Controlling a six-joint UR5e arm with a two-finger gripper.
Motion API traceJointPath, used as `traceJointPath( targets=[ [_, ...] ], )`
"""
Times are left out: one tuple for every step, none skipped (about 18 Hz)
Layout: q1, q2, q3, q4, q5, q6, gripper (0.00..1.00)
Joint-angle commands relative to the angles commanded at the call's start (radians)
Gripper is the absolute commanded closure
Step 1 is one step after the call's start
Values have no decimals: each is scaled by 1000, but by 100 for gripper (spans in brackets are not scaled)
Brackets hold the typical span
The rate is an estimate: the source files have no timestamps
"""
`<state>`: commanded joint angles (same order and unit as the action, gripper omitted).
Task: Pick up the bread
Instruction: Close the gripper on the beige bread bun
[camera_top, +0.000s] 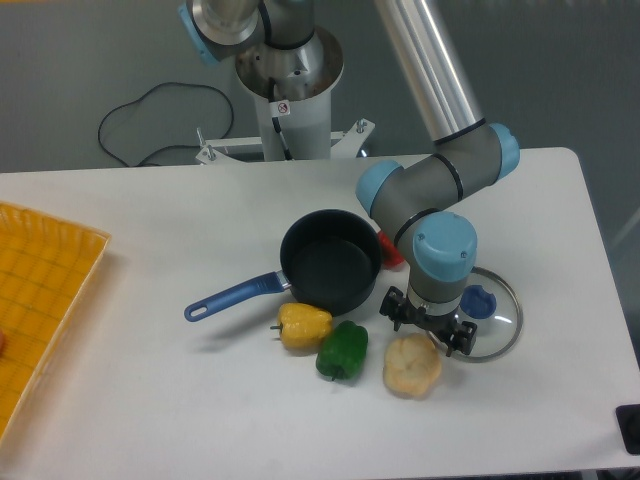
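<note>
The bread (411, 368) is a pale cream, lumpy bun lying on the white table near the front, right of the green pepper. My gripper (424, 335) hangs straight above its upper edge, pointing down. The fingers show below the wrist, wide open and not gripping the bread.
A dark pot (331, 262) with a blue handle stands left of the arm. A yellow pepper (303, 325) and a green pepper (342, 350) lie in front of it. A red pepper (392, 250) peeks out behind the arm. A glass lid (492, 318) lies right; a yellow tray (40, 300) sits far left.
</note>
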<state>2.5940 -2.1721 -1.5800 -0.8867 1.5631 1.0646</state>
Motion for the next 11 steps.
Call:
traceJointPath(
  targets=[
    [0, -3, 0, 0, 0, 6, 4],
    [0, -5, 0, 0, 0, 12, 17],
    [0, -5, 0, 0, 0, 15, 28],
    [0, -5, 0, 0, 0, 17, 34],
    [0, -5, 0, 0, 0, 17, 41],
    [0, -5, 0, 0, 0, 17, 48],
    [0, -5, 0, 0, 0, 21, 63],
    [0, -3, 0, -2, 0, 29, 73],
    [0, -2, 0, -2, 0, 32, 83],
    [0, 0, 0, -2, 0, 32, 91],
    [0, 2, 0, -2, 0, 32, 96]
  ],
)
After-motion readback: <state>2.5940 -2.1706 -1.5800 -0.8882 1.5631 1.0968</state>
